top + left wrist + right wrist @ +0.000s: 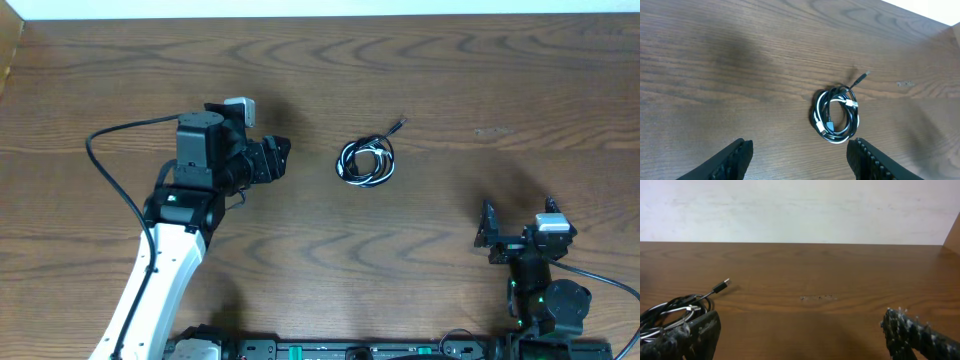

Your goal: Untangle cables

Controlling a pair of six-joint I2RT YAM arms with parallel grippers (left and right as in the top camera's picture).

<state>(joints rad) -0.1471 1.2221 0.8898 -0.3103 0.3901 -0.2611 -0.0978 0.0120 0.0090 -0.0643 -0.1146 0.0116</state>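
The black cable and the white cable lie wound together in one small coil mid-table, a black plug end sticking out up and right. The coil shows in the left wrist view, black and white, and at the left edge of the right wrist view. My left gripper is open and empty, left of the coil; in its own view the coil lies ahead, near the right finger. My right gripper is open and empty at the front right, also in its own view.
The wooden table carries only the coil. A pale wall runs along the table's far edge. A thick black arm wire loops to the left of the left arm.
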